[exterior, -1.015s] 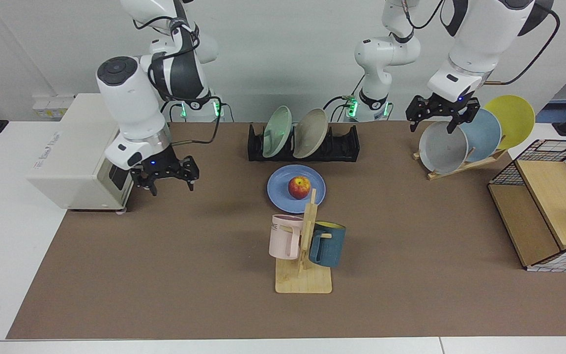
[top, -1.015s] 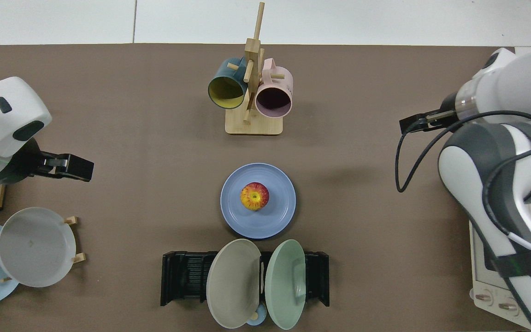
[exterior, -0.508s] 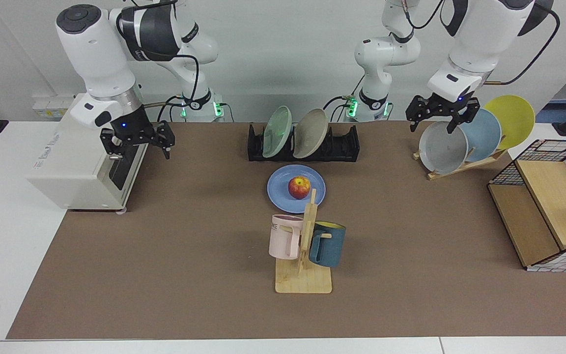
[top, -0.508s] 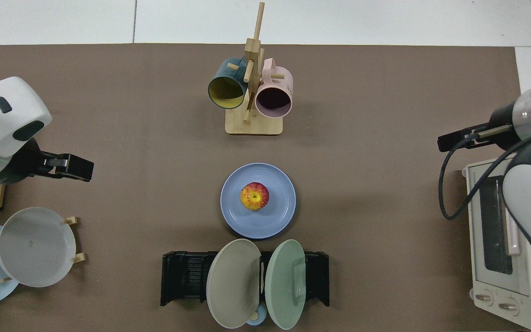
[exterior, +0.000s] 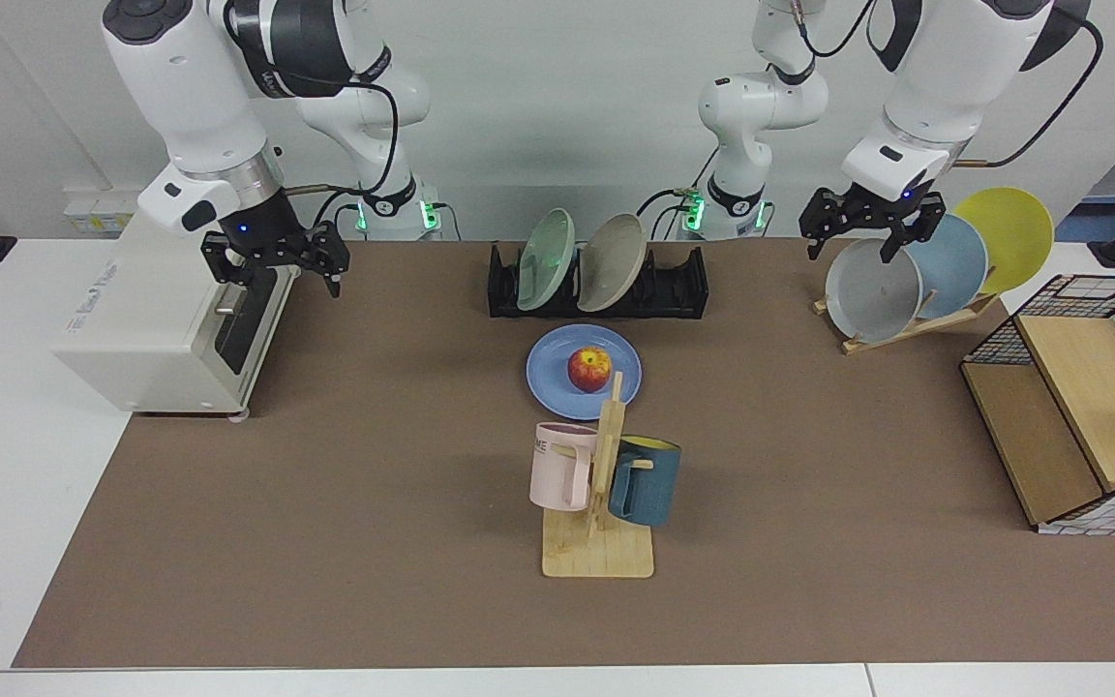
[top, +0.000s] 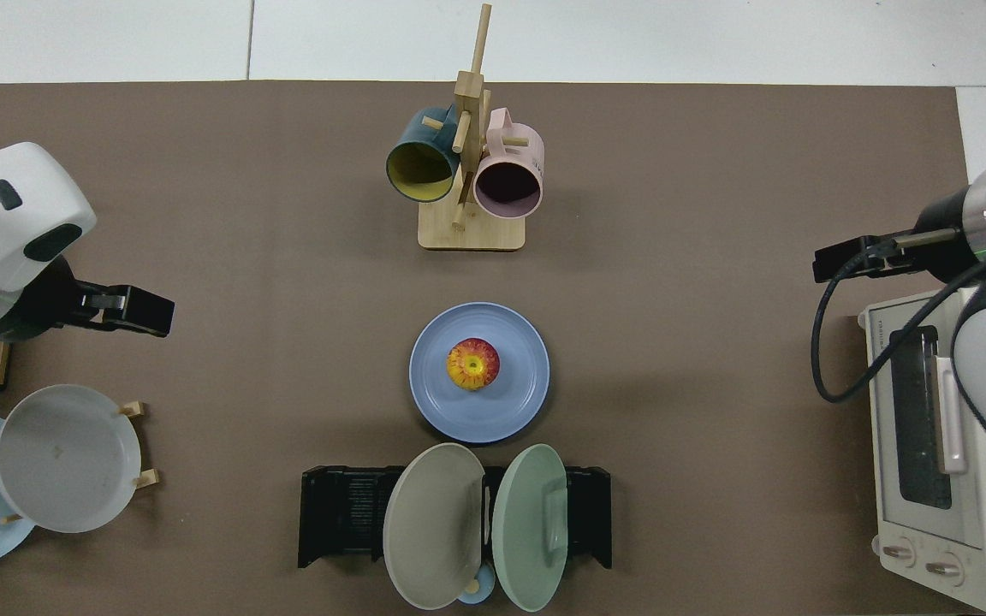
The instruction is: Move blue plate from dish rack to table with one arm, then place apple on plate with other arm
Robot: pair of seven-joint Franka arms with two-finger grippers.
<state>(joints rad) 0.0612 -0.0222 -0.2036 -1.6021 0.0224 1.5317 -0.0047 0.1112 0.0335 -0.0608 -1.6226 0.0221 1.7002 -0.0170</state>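
The apple (exterior: pixel 590 369) sits on the blue plate (exterior: pixel 553 387) mid-table (exterior: pixel 325 542), just before the dish rack (exterior: pixel 683 286). Right gripper (exterior: pixel 274 271) hangs wide above the table beside the oven (exterior: pixel 151 329); left gripper (exterior: pixel 859 235), wide, hangs over the table beside the plate stand (exterior: pixel 906 329).

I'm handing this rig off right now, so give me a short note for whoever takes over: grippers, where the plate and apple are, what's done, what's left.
Left gripper: open, empty, hovering above the table beside the grey plate on the wooden stand; this arm waits.
Right gripper: open, empty, raised over the table beside the toaster oven.
Blue plate: flat on the table, in front of the dish rack.
Apple: resting on the blue plate.
Done: plate moved, apple placed.
Left: nothing visible; both arms are clear of the plate.
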